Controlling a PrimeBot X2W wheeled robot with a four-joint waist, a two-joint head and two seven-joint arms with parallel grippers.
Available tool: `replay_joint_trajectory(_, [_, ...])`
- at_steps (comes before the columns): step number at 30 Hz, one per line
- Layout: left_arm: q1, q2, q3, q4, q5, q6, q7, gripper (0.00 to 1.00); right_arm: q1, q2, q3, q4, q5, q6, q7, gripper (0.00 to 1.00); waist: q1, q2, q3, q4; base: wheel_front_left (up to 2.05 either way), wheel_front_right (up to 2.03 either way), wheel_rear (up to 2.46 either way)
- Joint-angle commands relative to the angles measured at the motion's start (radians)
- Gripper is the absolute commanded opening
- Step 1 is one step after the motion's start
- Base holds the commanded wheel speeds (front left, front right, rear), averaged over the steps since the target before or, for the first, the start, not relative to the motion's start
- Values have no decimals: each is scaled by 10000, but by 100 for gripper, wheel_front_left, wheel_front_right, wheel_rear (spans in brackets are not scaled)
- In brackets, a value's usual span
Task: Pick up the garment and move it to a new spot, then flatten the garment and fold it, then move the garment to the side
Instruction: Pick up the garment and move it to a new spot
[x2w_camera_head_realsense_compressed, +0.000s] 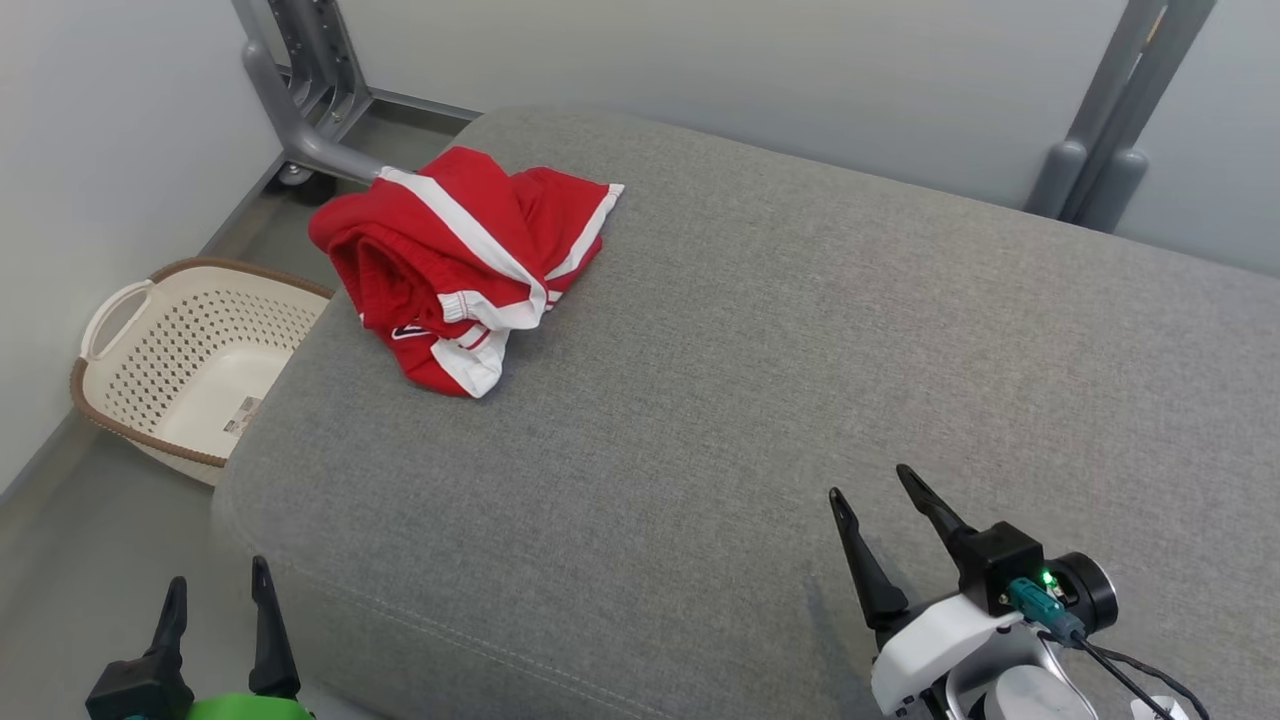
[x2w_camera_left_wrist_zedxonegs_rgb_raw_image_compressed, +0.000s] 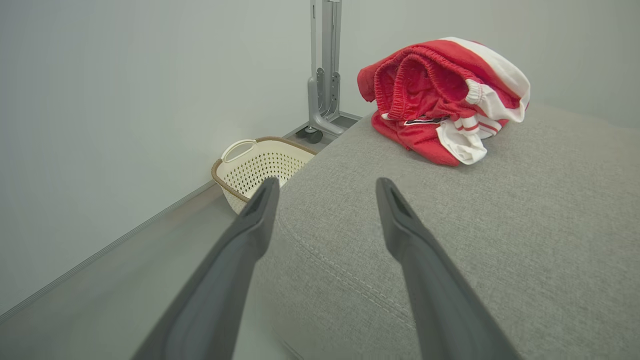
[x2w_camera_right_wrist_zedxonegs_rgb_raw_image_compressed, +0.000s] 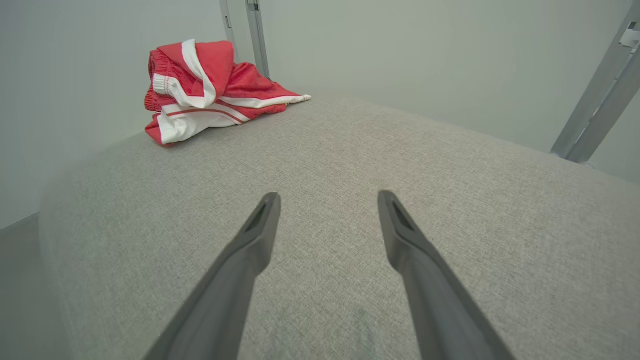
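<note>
Left jaws: two long dark fingers (x2w_camera_head_realsense_compressed: 262, 630), tapering to narrow tips, seated in black block (x2w_camera_head_realsense_compressed: 140, 690). Bright green housing (x2w_camera_head_realsense_compressed: 245, 708) below. Close up, fingers matte charcoal, shallow slot cut near each tip. Right jaws: same slim pointed fingers, fixed to boxy black mount (x2w_camera_head_realsense_compressed: 1000, 565). Glossy white wrist shell (x2w_camera_head_realsense_compressed: 935, 650) behind it. Small green light (x2w_camera_head_realsense_compressed: 1047, 578) glowing. Teal plug (x2w_camera_head_realsense_compressed: 1035, 603) in socket, thin black cable (x2w_camera_head_realsense_compressed: 1130, 675) running from it. Black round barrel (x2w_camera_head_realsense_compressed: 1090, 590) at side, silver disc (x2w_camera_head_realsense_compressed: 1025, 695) underneath.
</note>
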Motion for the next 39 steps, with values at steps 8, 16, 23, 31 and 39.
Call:
replay_joint_trajectory(8, [-223, 44, 353, 292, -204, -266, -6, 100, -75, -71, 235, 125, 80, -3, -29, 100, 0, 0, 31, -459, 0, 0, 0])
replay_joint_trajectory(16, [-1361, 505, 437, 831, -296, -702, -6, 100, -186, -222, 130, 66, -1, -3, -29, 100, 0, 0, 478, -1088, 0, 0, 0])
replay_joint_trajectory(23, [-3338, 1789, -534, 2337, -923, -805, 270, 100, -319, -335, 108, -12, 1, -3, -29, 100, 0, 0, 927, -1523, 0, 0, 0])
replay_joint_trajectory(31, [-5536, 3546, -2463, 3308, -2862, -804, 1742, 100, -518, -399, 89, 82, 66, -3, -29, 100, 0, 0, 1386, -1920, 0, 0, 0])
replay_joint_trajectory(39, [-6969, 4835, -4204, 3541, -4961, -795, 3436, 100, -853, -448, 174, 13, 22, -3, -29, 100, 0, 0, 1932, -2411, 0, 0, 0])
